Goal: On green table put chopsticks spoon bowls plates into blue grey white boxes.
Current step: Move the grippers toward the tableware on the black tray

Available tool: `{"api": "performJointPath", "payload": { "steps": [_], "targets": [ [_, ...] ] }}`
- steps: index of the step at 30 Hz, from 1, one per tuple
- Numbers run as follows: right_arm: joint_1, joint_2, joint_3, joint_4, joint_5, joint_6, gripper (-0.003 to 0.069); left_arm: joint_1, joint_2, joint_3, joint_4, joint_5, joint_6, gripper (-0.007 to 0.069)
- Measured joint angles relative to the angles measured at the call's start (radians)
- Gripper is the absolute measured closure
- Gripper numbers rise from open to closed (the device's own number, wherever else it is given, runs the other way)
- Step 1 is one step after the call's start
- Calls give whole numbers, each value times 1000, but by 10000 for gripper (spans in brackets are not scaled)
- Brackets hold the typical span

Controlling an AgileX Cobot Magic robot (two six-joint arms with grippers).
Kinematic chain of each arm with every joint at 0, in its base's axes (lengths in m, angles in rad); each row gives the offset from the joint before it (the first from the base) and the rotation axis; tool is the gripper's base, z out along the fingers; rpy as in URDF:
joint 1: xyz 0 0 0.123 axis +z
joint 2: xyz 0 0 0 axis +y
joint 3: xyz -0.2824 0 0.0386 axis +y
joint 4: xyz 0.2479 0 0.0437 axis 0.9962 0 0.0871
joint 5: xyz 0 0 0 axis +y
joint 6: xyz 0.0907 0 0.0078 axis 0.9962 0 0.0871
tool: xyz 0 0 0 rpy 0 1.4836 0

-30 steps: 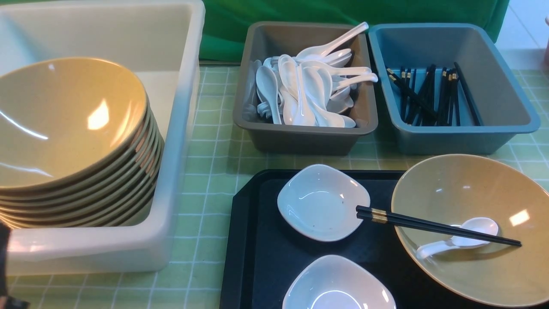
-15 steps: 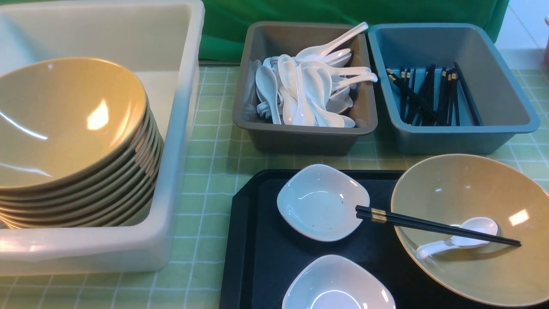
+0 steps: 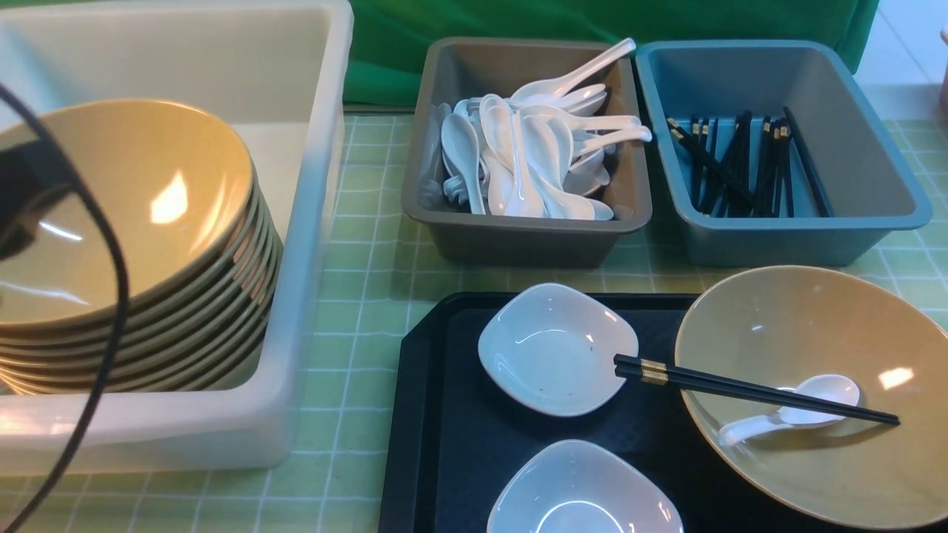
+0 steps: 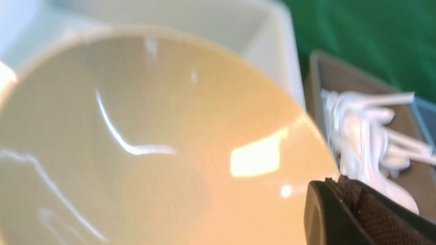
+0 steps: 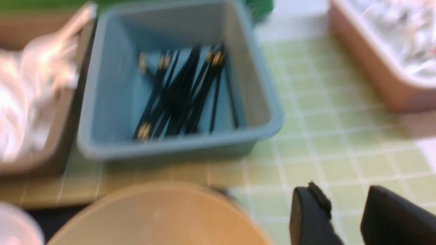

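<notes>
Two white plates on black tray; bowl beside them holds spoon, chopsticks across its rim. Left jaws closed, empty, near stacked bowls in white box. Right jaws apart, empty. Grey and blue boxes beyond.

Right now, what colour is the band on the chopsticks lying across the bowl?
Gold; clearest in the front view.

Front and right wrist views both look down forward, sharing the blue box.
</notes>
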Motion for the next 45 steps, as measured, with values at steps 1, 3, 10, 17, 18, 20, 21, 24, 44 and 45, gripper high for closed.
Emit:
{"api": "performJointPath", "payload": {
  "steps": [1, 3, 10, 17, 18, 20, 21, 24, 44, 45],
  "targets": [
    [0, 2, 0, 0, 4, -2, 423, -6, 2, 0, -4, 9, 0, 626],
    [59, 27, -3, 0, 61, -22, 423, -45, 25, 0, -58, 54, 28, 626],
    [247, 154, -36, 70, 294, -304, 423, -223, 74, 2, -233, 210, 292, 626],
    [426, 331, -124, 91, 372, -688, 423, -372, 78, 3, -472, 227, 742, 626],
    [448, 363, -145, 91, 387, -747, 423, -385, 78, 3, -503, 225, 826, 626],
    [473, 409, -182, 92, 397, -839, 423, -395, 78, 3, -549, 223, 939, 626],
    [481, 435, -195, 94, 397, -879, 423, -397, 78, 3, -571, 223, 991, 626],
    [486, 508, -226, 103, 387, -996, 423, -397, 78, 3, -626, 222, 1090, 626],
    [363, 674, -281, 444, 383, -1502, 279, -397, 78, 3, -671, 267, 1143, 626],
    [363, 685, -281, 439, 383, -1507, 277, -397, 78, 3, -671, 267, 1143, 626]
  ]
}}
